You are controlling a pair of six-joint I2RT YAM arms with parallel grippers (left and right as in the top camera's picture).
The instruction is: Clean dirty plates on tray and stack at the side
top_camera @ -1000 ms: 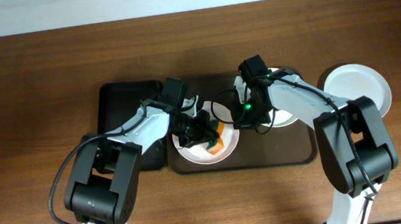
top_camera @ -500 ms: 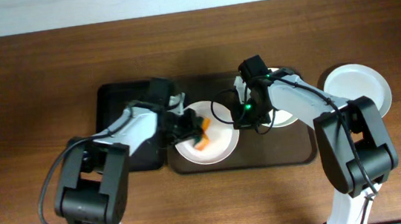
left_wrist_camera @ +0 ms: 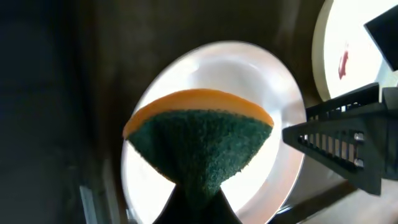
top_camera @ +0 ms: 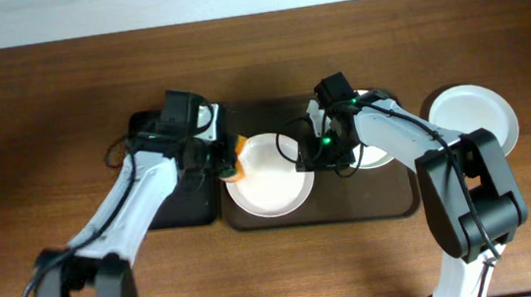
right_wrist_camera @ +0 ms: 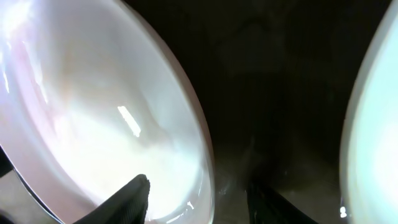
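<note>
The middle plate (top_camera: 271, 182) lies flat in the left-centre of the brown tray (top_camera: 389, 192), and its face looks plain white in every view. It seems thin, stiff and glossy. It is probably light, slippery once wiped, and apt to skate on the tray or chip if knocked. Its flat centre offers no grip, so the rim looks like the place to take it, with one finger above the lip and one beneath.

The right end effector (right_wrist_camera: 200, 198) sits at that plate's right rim with its fingers spread. One finger (right_wrist_camera: 134, 194) is over the white inside and the other over the dark tray, so the rim runs between them, not yet pinched. The left end effector (top_camera: 225, 161) is clamped on an orange-and-green sponge (left_wrist_camera: 199, 140) at the plate's left edge, beside the black tray (top_camera: 191, 208). Whether the sponge touches the plate I cannot tell.

A streaked plate (left_wrist_camera: 333, 81) lies just to the right, partly under the right arm. A clean plate (top_camera: 475, 115) rests on the counter (top_camera: 42, 93), off the tray's right end.
</note>
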